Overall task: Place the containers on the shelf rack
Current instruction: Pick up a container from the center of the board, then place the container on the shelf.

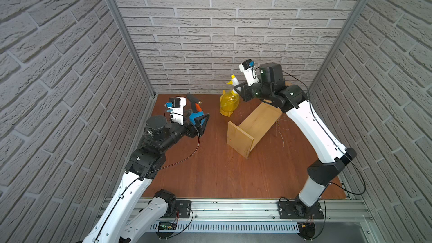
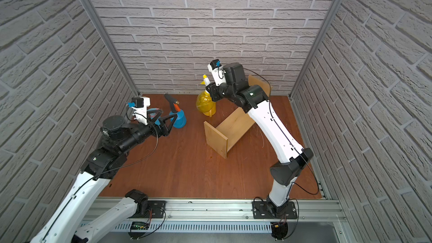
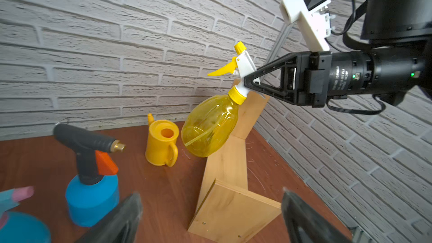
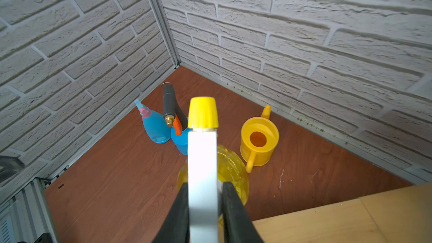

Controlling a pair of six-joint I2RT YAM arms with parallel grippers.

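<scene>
Right gripper (image 3: 245,82) is pinching the translucent yellow spray bottle (image 3: 210,127) by its white neck, up off the table (image 1: 210,164).
The bottle hangs tilted just beside the far part of the shelf rack (image 1: 259,120). Only writing I can read is "DAMIAO" on the right wrist motor. Left gripper (image 2: 168,114) is spread wide near the blue pressure sprayer (image 3: 92,197). That one, the light-blue spray bottle (image 4: 154,127) and the yellow watering can (image 3: 161,146) stand on the table.

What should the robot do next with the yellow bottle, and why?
Probably carry it over the flat board of the light plywood shelf rack. The right pincer is shut on the white neck of the translucent yellow spray bottle, which hangs tilted off the brown table beside the rack.
</scene>
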